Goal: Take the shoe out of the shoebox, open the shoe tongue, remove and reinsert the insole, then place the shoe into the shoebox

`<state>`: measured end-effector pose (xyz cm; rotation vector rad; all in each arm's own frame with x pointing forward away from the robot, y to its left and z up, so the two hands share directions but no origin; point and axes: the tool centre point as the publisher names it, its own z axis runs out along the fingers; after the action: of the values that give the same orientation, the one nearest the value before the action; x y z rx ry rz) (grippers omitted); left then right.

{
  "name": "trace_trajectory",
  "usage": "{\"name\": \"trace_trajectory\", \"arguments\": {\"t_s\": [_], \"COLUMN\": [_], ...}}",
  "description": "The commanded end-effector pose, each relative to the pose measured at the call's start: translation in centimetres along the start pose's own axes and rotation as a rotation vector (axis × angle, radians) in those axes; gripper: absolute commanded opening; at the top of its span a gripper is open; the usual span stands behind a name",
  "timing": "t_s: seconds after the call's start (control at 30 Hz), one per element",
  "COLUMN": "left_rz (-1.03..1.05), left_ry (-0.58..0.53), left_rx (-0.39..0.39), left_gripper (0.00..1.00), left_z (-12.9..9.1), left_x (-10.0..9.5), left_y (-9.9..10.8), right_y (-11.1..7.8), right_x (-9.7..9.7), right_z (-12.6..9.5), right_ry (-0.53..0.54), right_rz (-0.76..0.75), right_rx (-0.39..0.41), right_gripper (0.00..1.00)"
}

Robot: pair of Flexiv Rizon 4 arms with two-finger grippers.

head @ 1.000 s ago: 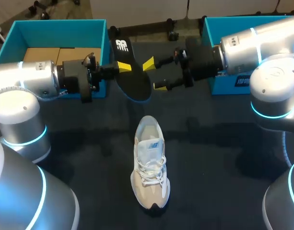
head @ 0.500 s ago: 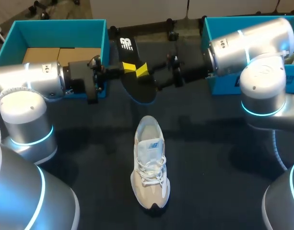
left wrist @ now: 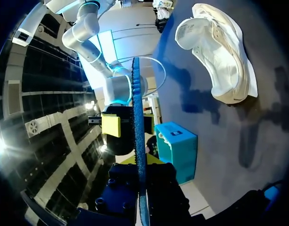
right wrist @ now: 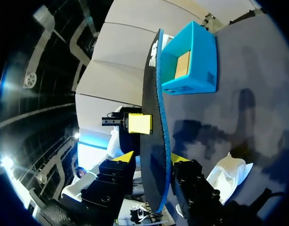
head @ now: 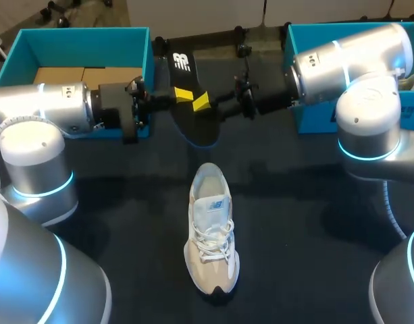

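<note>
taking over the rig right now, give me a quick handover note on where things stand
Left pincer: shut on the insole, holding it roughly flat in the air.
Right pincer: at the insole from the opposite side; cannot tell whether it grips.
Shoe: upright on the table, outside the left box and the right box.
Done: shoe out, insole out.
Left to do: put the insole back in, then put the shoe in a box.
</note>
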<state>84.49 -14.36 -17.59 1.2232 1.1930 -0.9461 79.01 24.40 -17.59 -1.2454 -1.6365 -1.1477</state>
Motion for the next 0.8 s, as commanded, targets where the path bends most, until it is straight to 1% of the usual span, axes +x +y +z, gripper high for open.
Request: {"name": "trace_trajectory", "arguments": {"t_s": [0.03, 0.17, 0.2, 0.27, 0.3, 0.33, 0.43, 0.47, 0.5, 0.53, 0.7, 0.73, 0.77, 0.8], "left_rz": [0.006, 0.022, 0.023, 0.028, 0.03, 0.031, 0.032, 0.032, 0.02, 0.021, 0.028, 0.028, 0.028, 0.029], "left_ry": [-0.002, -0.007, -0.007, -0.007, -0.006, -0.005, -0.004, -0.004, -0.006, -0.006, -0.008, -0.009, -0.011, -0.012], "left_rx": [0.009, 0.018, 0.02, 0.023, 0.027, 0.028, 0.031, 0.032, 0.039, 0.04, 0.037, 0.037, 0.037, 0.036], "left_gripper": [0.0, 0.0, 0.0, 0.0, 0.0, 0.0, 0.0, 0.0, 0.0, 0.0, 0.0, 0.0, 0.0, 0.0], "left_z": [-0.23, -0.26, -0.28, -0.28, -0.31, -0.33, -0.4, -0.4, -0.44, -0.47, -0.51, -0.52, -0.52, -0.53], "left_x": [-0.05, -0.22, -0.28, -0.3, -0.34, -0.33, -0.3, -0.28, -0.23, -0.21, -0.17, -0.17, -0.17, -0.18], "left_y": [0.1, -0.04, -0.09, -0.09, -0.16, -0.18, -0.23, -0.24, -0.27, -0.28, -0.34, -0.35, -0.36, -0.36], "right_y": [-0.06, -0.05, -0.03, -0.04, -0.11, -0.15, -0.23, -0.24, -0.23, -0.22, -0.08, -0.06, -0.04, -0.03], "right_x": [0.06, 0.13, 0.19, 0.21, 0.33, 0.38, 0.55, 0.62, 0.7, 0.73, 0.67, 0.66, 0.66, 0.67], "right_z": [0.25, 0.42, 0.53, 0.57, 0.66, 0.68, 0.72, 0.74, 0.78, 0.8, 1.1, 1.14, 1.18, 1.2], "right_ry": [0.0, 0.001, 0.002, 0.002, 0.002, 0.001, 0.001, 0.0, -0.003, -0.002, 0.0, 0.0, 0.0, 0.0], "right_rz": [0.0, 0.011, 0.012, 0.012, 0.012, 0.012, 0.009, 0.007, 0.002, -0.001, 0.004, 0.005, 0.006, 0.007], "right_rx": [-0.008, -0.005, -0.003, -0.002, -0.004, -0.007, -0.01, -0.011, -0.014, -0.016, -0.012, -0.01, -0.01, -0.009], "right_gripper": [0.34, 0.29, 0.24, 0.23, 0.18, 0.17, 0.18, 0.21, 0.27, 0.28, 0.16, 0.07, 0.0, 0.0]}}
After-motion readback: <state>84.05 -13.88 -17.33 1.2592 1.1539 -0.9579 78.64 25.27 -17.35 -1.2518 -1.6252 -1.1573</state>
